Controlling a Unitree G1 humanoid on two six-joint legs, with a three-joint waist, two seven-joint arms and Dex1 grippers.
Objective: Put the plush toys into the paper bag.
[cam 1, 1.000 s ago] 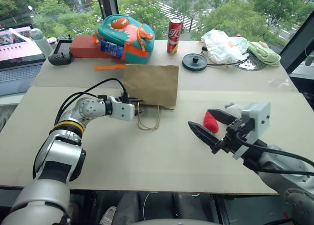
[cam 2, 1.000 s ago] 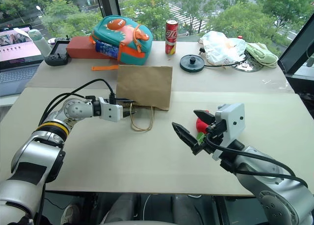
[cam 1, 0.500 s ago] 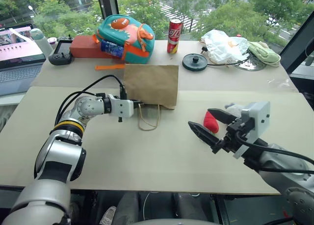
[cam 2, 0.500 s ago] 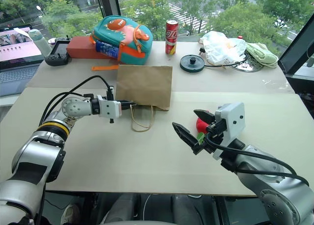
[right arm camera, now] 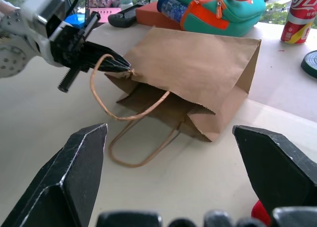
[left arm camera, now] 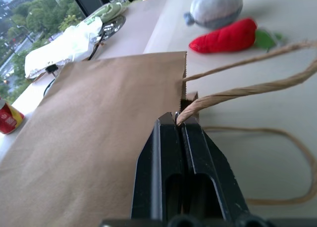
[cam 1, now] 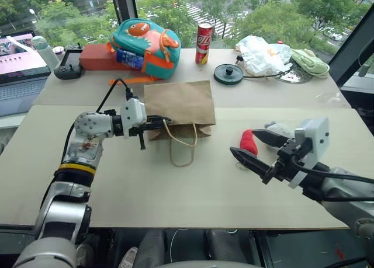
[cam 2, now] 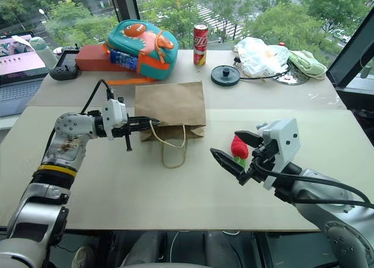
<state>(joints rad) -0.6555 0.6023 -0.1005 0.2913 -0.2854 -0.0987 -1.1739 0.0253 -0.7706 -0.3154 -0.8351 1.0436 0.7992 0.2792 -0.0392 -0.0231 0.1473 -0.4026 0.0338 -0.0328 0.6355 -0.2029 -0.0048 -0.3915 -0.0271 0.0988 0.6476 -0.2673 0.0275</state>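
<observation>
soft, even daylight from the windows (cam 1: 245,5) behind; faint shadows, sharp head views, near end effector fingers blurred.

The 2 head views look forward and down over the tabletop (cam 1: 175,186) toward the window, sharing nearly the whole scene. The left wrist view sits very close to the paper bag (left arm camera: 94,138), facing the red toy (left arm camera: 225,37). The right wrist view faces the bag's opening from farther back.

We see silver-grey metal arms with black cables looped alongside and a yellow band on the left forearm. Each ends in a white boxy wrist block with the left black two-fingered gripper (cam 1: 156,121) and its right black two-fingered gripper (cam 1: 257,152).
</observation>
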